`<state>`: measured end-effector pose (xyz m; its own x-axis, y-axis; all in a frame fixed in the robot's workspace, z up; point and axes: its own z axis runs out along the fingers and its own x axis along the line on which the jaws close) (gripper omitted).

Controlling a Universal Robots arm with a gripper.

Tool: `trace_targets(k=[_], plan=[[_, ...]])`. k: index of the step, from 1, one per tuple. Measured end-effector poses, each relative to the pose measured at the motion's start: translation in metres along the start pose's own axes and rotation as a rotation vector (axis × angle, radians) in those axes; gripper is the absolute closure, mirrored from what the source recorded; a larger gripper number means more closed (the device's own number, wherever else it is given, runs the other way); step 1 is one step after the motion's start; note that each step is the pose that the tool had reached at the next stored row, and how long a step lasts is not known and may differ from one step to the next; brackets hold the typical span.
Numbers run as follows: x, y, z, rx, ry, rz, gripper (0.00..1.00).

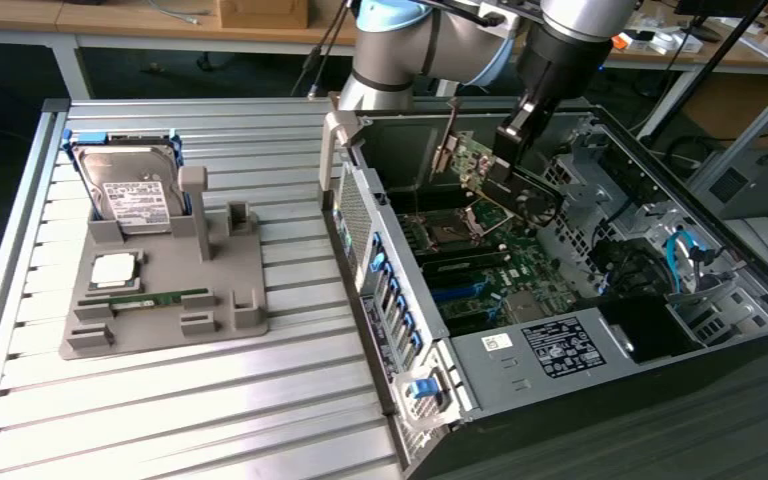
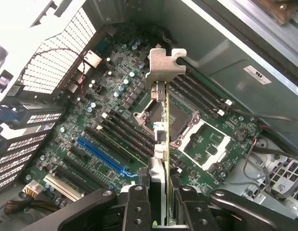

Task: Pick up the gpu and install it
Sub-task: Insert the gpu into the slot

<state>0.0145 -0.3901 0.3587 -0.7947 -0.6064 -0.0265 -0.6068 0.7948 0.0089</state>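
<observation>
The gpu (image 1: 491, 175), a green card with a black face and a silver end bracket, hangs inside the open computer case (image 1: 651, 330) above the motherboard (image 1: 491, 270). My gripper (image 1: 515, 135) is shut on its upper edge. In the wrist view the gpu (image 2: 161, 139) runs edge-on away from my gripper (image 2: 161, 202), its silver bracket (image 2: 164, 65) at the far end, with the fingers (image 2: 138, 204) clamped on either side. Below it lie the black expansion slots (image 2: 115, 134) and a blue slot (image 2: 101, 154) of the motherboard (image 2: 206, 144). The card is above the board, not seated.
A grey fixture (image 1: 157, 290) on the slatted table (image 1: 157, 400) holds a hard drive (image 1: 128, 190), a CPU (image 1: 115, 268) and a RAM stick (image 1: 157, 297). The case walls and drive cage (image 1: 651, 230) hem in the card. Blue cables (image 1: 684, 255) lie at the exterior view's right.
</observation>
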Motion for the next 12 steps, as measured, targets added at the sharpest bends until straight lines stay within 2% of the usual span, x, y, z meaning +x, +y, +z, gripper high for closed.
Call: trace_targets(k=[12], plan=[[0.0000, 0.0000, 0.0001, -0.0009, 0.0004, -0.038, 0.73]])
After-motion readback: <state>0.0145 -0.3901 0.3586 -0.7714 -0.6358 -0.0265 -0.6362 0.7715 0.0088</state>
